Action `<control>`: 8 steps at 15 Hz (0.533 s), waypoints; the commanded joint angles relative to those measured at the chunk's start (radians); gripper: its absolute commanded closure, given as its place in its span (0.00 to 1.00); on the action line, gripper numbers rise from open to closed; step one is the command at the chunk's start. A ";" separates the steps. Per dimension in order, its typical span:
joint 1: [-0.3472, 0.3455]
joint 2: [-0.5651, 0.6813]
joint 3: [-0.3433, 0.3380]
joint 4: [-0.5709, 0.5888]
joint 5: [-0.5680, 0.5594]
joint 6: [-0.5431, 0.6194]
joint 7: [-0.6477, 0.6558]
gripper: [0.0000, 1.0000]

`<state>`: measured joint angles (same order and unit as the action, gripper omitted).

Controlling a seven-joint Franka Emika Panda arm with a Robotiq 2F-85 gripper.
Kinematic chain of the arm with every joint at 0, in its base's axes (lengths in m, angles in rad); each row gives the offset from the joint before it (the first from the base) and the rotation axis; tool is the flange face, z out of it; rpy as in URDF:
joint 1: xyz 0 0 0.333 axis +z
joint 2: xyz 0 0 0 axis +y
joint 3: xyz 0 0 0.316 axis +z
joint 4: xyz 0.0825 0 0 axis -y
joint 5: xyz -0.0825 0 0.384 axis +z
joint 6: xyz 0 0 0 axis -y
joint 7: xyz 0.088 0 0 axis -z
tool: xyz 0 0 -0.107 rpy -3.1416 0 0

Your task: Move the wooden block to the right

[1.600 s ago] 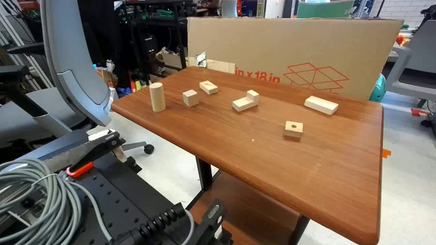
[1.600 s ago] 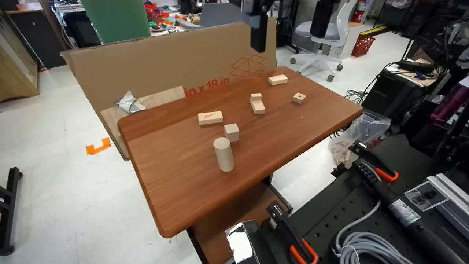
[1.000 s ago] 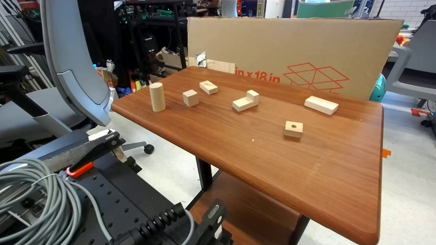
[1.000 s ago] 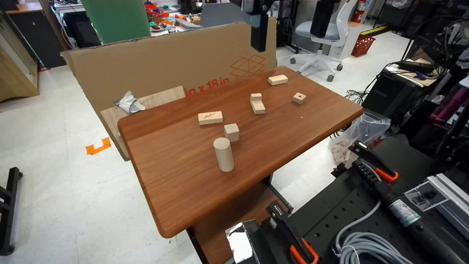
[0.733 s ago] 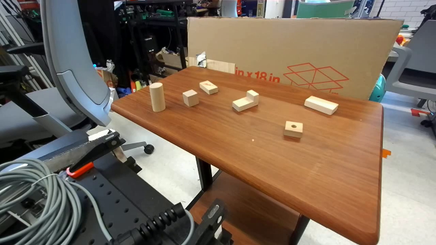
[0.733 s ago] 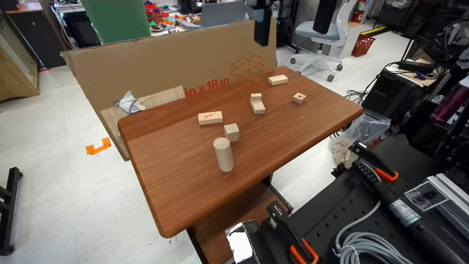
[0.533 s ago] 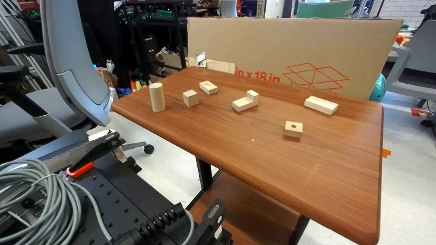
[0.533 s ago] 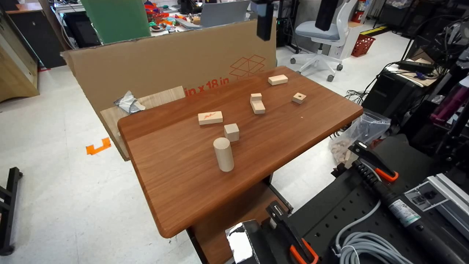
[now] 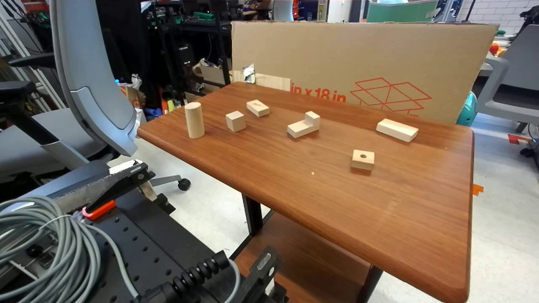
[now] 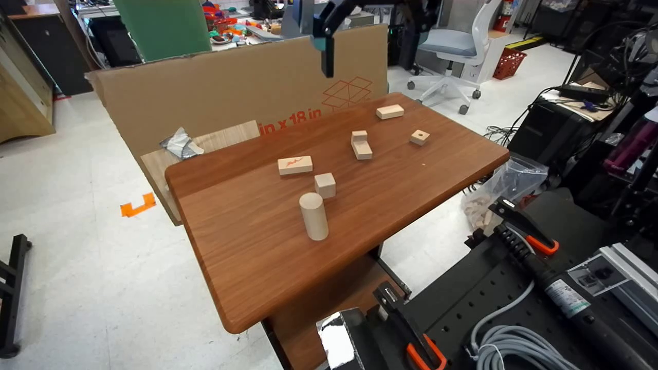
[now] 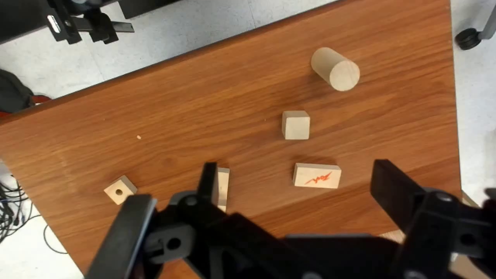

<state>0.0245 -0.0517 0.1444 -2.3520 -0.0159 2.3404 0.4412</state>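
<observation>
The wooden block is a small plain light-wood cube [image 9: 236,121] standing on the brown table [image 9: 269,168]. It also shows in an exterior view [image 10: 325,186], just behind the upright cylinder, and in the wrist view [image 11: 297,128], above the red-marked block. My gripper [image 10: 368,64] is high above the far part of the table, well apart from the cube. In the wrist view, the gripper [image 11: 296,166] has its fingers spread wide with nothing between them; the cube lies beyond the fingertips. The gripper is out of view in an exterior view.
An upright cylinder [image 9: 195,121] and a red-marked block [image 10: 295,166] stand near the cube. An L-shaped piece [image 9: 301,128], a holed block [image 9: 363,160] and a long block [image 9: 397,130] lie elsewhere on the table. A cardboard sheet [image 9: 362,54] stands behind the table.
In an exterior view my gripper has moved left and somewhat lower, and looks turned, compared with half a second ago. Before that it rose slightly. The cube and other blocks have not moved.
</observation>
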 commanded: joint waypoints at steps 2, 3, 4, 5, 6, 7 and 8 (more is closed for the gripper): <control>0.025 0.165 -0.027 0.108 -0.064 0.062 0.091 0.00; 0.031 0.196 -0.035 0.125 -0.081 0.065 0.105 0.00; 0.039 0.225 -0.043 0.143 -0.096 0.058 0.122 0.00; 0.047 0.251 -0.053 0.158 -0.111 0.053 0.137 0.00; 0.057 0.277 -0.063 0.169 -0.128 0.048 0.151 0.00; 0.066 0.299 -0.071 0.182 -0.134 0.041 0.157 0.00; 0.077 0.320 -0.081 0.190 -0.143 0.037 0.162 0.00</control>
<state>0.0541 0.1955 0.1052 -2.2191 -0.1203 2.3921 0.5649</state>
